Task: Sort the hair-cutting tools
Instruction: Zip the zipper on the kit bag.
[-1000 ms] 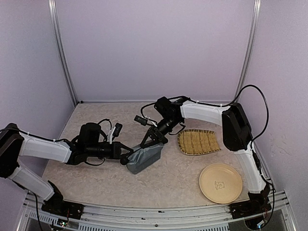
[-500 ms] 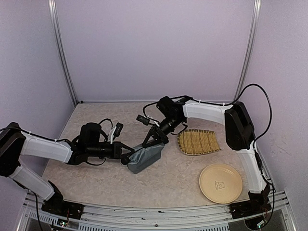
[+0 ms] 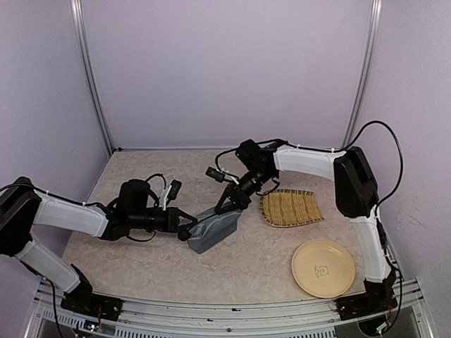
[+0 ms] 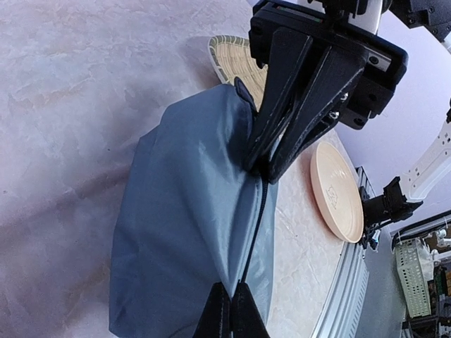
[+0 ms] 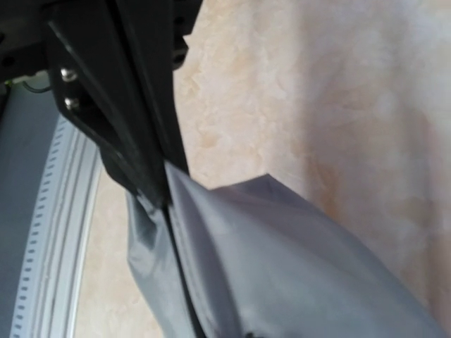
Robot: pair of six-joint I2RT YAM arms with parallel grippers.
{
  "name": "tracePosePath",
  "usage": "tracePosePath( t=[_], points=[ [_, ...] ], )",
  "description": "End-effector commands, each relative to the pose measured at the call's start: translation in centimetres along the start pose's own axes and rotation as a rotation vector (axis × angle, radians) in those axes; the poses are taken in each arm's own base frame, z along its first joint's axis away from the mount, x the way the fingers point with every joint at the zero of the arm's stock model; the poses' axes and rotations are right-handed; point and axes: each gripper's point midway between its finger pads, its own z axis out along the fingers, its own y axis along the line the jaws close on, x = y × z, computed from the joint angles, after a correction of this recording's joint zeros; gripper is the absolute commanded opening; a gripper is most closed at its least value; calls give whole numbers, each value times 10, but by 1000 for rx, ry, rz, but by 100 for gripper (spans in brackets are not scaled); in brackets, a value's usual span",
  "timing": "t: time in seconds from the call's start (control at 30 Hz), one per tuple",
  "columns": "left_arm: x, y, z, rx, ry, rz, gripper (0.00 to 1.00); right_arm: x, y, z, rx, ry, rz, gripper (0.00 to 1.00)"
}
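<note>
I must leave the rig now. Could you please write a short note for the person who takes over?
Left gripper: shut on the left end of the grey-blue pouch.
Right gripper: shut on its other end, at the zip.
Things: zip looks closed; no hair-cutting tools in view; woven tray and beige plate hold nothing.
Done: nothing sorted yet.
Left: open the pouch, which probably holds the tools, and sort them.

No legible text; only an unreadable mark on the tan plate (image 3: 340,279)

Grey-blue pouch (image 3: 214,230) — woven tray (image 3: 290,208), beige plate (image 3: 323,268).
</note>
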Motion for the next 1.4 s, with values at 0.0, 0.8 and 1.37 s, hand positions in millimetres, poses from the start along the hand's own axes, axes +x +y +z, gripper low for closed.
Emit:
tracePosePath(
  t=[0.0, 0.8, 1.37],
  points=[
    [43, 44, -12, -143, 131, -109, 0, 48, -67, -81, 300, 72, 173, 7],
    [24, 35, -11, -138, 83, -69, 34, 41, -67, -121, 365, 30, 171, 18],
    [-45, 11, -6, -183, -11, 21, 56, -15, -6, -157, 368, -100, -28, 44]
  ],
)
